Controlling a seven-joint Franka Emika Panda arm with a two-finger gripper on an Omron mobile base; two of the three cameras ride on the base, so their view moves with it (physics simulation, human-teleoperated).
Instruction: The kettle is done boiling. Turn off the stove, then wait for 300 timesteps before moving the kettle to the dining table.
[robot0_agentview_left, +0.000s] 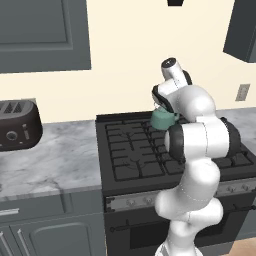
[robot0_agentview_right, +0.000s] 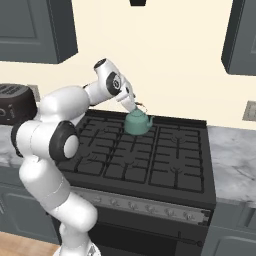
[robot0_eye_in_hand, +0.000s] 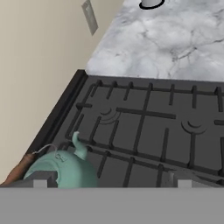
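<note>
The teal kettle stands on the back middle burner of the black stove, its spout pointing right. In the left base view my own arm partly covers the kettle. My gripper hangs just above the kettle's wire handle, touching nothing. In the hand view the gripper is open, its tips wide apart, and the kettle lies low by the left tip. The silver knob strip runs along the stove front. The dining table is out of view.
A dark toaster sits on the marble counter left of the stove. More marble counter lies to the right, under a wall outlet. Grey wall cabinets hang above both sides.
</note>
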